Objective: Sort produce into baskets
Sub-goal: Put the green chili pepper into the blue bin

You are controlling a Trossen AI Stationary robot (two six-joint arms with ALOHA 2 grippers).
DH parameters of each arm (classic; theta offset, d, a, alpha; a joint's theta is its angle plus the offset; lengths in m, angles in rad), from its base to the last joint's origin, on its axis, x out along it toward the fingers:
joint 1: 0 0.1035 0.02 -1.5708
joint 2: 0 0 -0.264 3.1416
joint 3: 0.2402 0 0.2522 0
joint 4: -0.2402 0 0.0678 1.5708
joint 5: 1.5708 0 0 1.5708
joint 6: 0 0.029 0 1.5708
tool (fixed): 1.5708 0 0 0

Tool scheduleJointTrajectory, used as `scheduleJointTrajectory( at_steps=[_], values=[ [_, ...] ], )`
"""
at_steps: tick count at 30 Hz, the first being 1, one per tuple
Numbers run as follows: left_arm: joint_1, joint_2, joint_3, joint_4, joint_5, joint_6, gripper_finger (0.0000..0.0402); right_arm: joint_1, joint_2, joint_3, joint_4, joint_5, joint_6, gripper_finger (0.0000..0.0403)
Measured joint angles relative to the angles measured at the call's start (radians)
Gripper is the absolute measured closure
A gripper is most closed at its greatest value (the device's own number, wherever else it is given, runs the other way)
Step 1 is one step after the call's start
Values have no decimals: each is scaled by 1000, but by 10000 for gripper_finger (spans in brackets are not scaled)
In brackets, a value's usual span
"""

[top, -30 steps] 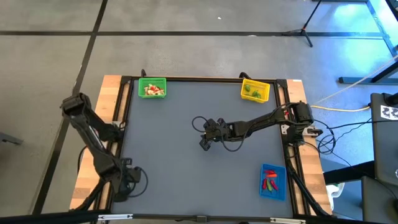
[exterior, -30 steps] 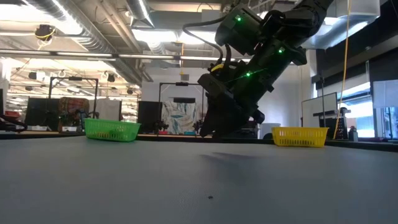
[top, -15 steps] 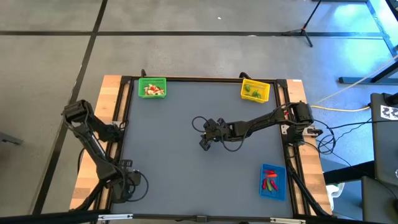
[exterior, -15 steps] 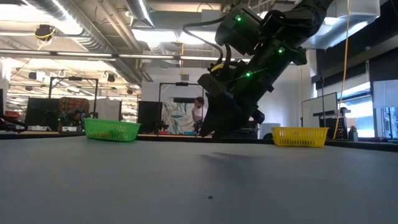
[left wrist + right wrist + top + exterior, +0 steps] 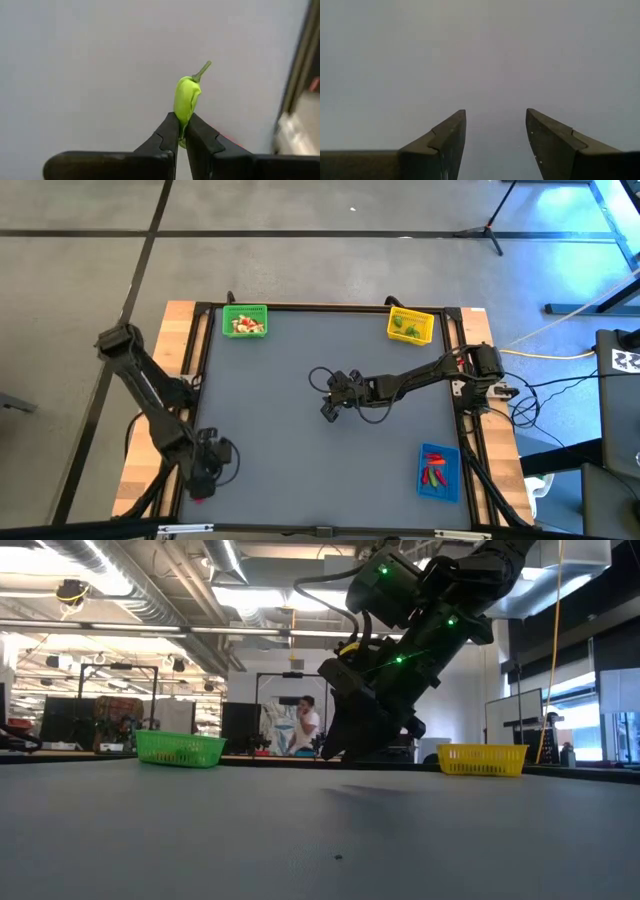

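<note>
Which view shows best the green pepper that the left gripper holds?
The left wrist view: the green pepper stands pinched between the left gripper's fingers, stem away from the camera. In the high view the gripper sits at the table's near left corner, the pepper not discernible. The low and right wrist views miss it.

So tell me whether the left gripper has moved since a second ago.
Yes. The left gripper shifted slightly right along the table's near-left edge, closing on a green pepper.

Matt grey table (image 5: 300,440) | bare wooden edges (image 5: 178,315) | plastic mesh green basket (image 5: 245,311), upper left | glossy smooth green pepper (image 5: 186,97) | matt dark fingers (image 5: 445,140)
</note>
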Motion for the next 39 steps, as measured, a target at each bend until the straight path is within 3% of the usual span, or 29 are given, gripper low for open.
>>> scheduleJointTrajectory(
  at_steps=[10,17,25,30,39],
  values=[
    [189,-245,1,-67,-335,47,370,0,0,0,0,0,0,196],
    [360,-329,1,-81,-530,134,369,0,0,0,0,0,0,196],
    [551,-339,1,-74,-544,263,368,0,0,0,0,0,0,196],
    [615,-337,1,36,-513,408,369,0,0,0,12,-3,-42,196],
    [623,-281,1,314,-448,611,378,84,-38,19,341,-157,-286,196]
  ],
)
